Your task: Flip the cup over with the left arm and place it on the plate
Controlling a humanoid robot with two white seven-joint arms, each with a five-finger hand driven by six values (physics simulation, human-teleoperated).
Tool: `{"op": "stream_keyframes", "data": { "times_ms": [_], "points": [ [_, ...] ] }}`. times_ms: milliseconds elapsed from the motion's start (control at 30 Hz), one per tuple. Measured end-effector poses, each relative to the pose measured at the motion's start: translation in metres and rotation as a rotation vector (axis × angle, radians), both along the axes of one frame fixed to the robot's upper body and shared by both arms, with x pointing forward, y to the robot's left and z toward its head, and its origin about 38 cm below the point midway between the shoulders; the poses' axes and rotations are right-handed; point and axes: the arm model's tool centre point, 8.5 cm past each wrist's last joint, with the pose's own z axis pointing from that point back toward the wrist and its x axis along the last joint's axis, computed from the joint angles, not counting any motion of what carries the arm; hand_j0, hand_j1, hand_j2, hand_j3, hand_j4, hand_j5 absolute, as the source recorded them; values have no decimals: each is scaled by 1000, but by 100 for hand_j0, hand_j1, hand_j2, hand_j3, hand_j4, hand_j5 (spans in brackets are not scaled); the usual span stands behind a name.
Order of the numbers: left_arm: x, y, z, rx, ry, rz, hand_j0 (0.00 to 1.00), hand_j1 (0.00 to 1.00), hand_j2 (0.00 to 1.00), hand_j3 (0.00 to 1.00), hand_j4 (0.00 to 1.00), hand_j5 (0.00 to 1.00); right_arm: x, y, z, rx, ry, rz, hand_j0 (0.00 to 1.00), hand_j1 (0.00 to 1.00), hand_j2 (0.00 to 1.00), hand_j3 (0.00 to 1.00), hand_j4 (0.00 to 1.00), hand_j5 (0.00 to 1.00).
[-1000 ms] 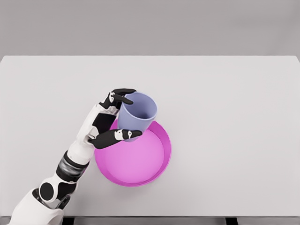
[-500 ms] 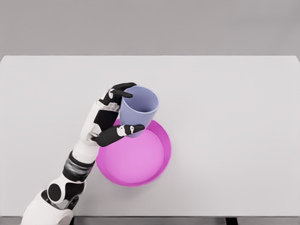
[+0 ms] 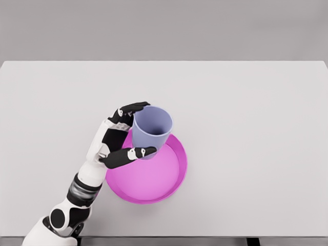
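You are looking down at a white desk [image 3: 246, 113] where the left robot hand [image 3: 120, 138] is gripping a lavender cup [image 3: 151, 130]. The arm is coming in from the lower left corner, and its black fingers [image 3: 134, 108] are curling around the cup's far side near the rim, while the thumb [image 3: 128, 154] is pressing across the near side close to the cup's base. So the robot hand is closing firmly on the cup, wrapping it from both sides.

The cup is sitting mouth-up, its opening facing the camera and leaning slightly toward the right, so you are seeing down into its pale interior. It is positioned over the upper middle part of a magenta plate [image 3: 171, 177], overlapping the plate's far rim. You cannot tell from this view whether the cup's base is touching the plate or hanging just above it.

The plate is resting flat on the desk, near the front edge, left of the middle. The right arm is not showing anywhere in this view.
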Motion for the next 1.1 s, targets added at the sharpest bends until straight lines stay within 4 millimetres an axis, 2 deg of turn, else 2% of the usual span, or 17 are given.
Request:
{"op": "stream_keyframes", "data": {
  "times_ms": [200,400,733,800,833,867,967,1067,1100],
  "points": [
    [1,2,1,3,-3,5,86,86,86,86,86,86,0,0,0,0,0,0,100,100,100,100,100,100],
    [1,3,1,4,-4,7,89,89,89,89,89,89,0,0,0,0,0,0,100,100,100,100,100,100],
    [3,10,2,20,-8,13,90,90,90,90,90,90,0,0,0,0,0,0,100,100,100,100,100,100],
    [15,25,13,38,-28,22,92,92,92,92,92,92,0,0,0,0,0,0,100,100,100,100,100,100],
    [23,37,21,63,-46,25,98,98,98,98,98,98,0,0,0,0,0,0,100,100,100,100,100,100],
    [33,52,34,113,-80,24,100,100,100,100,100,100,0,0,0,0,0,0,100,100,100,100,100,100],
    [53,96,73,364,-207,4,100,100,100,100,100,100,0,0,0,0,0,0,100,100,100,100,100,100],
    [61,116,109,686,-378,-81,100,100,100,100,100,100,0,0,0,0,0,0,100,100,100,100,100,100],
    [61,123,114,779,-405,-107,100,100,100,100,100,100,0,0,0,0,0,0,100,100,100,100,100,100]
  ]
}}
